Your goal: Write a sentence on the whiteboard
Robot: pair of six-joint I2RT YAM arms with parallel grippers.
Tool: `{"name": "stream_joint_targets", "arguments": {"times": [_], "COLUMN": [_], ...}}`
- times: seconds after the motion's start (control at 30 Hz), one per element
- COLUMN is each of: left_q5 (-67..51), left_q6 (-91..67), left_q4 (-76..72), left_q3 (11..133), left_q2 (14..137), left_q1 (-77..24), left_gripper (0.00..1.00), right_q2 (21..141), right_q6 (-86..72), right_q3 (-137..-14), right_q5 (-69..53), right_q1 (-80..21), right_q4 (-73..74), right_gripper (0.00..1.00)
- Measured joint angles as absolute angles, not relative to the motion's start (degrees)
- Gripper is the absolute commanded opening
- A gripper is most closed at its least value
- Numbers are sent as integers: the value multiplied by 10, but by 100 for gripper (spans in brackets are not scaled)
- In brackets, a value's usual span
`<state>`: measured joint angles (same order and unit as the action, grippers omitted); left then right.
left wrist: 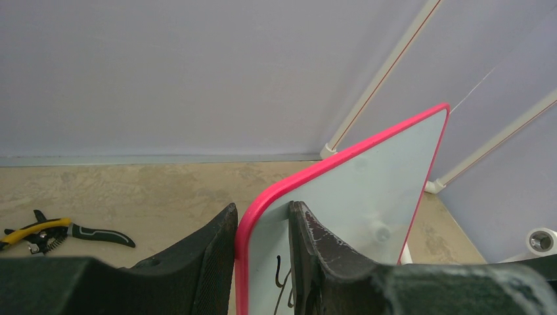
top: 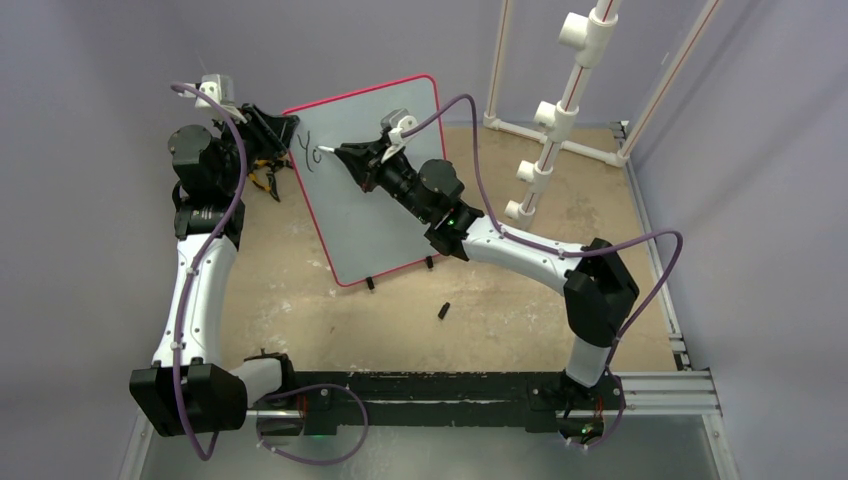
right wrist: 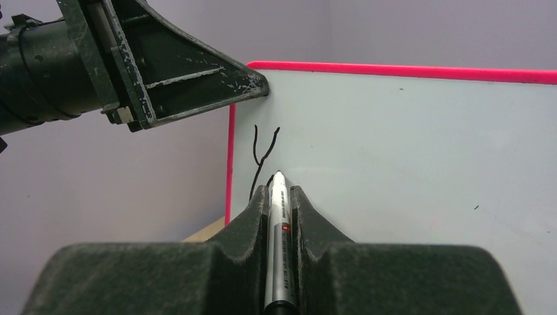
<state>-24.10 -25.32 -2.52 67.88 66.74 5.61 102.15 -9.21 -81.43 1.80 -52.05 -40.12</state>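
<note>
The whiteboard (top: 380,185) with a red-pink rim stands tilted at the table's middle back. It also shows in the left wrist view (left wrist: 368,197) and the right wrist view (right wrist: 407,151). My left gripper (top: 278,135) is shut on the board's top left corner, one finger on each face (left wrist: 263,223). My right gripper (top: 345,152) is shut on a silver marker (right wrist: 278,230); its white tip (top: 322,150) touches the board. The sentence (top: 309,150) is only black strokes reading about "Yo" near that corner, with the "Y" (right wrist: 263,154) just left of the tip.
Yellow-handled pliers (left wrist: 46,233) lie on the table left of the board, and show in the top view (top: 265,180). A small black marker cap (top: 443,311) lies in front of the board. A white PVC pipe frame (top: 560,100) stands at the back right.
</note>
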Motion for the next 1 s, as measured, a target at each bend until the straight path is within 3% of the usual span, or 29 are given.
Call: {"name": "stream_joint_targets", "arguments": {"times": [1.0], "left_q5": [-239], "left_q6": [-253], "left_q4": [-25], "left_q3": [679], "left_q2": [668], "left_q1": [56], "left_gripper": [31], "right_q2": [1012], "right_q6": [-100], "right_q3": [-773], "right_q5": [20], "right_q1": [-521], "right_q4": [-416], "right_gripper": [0]}}
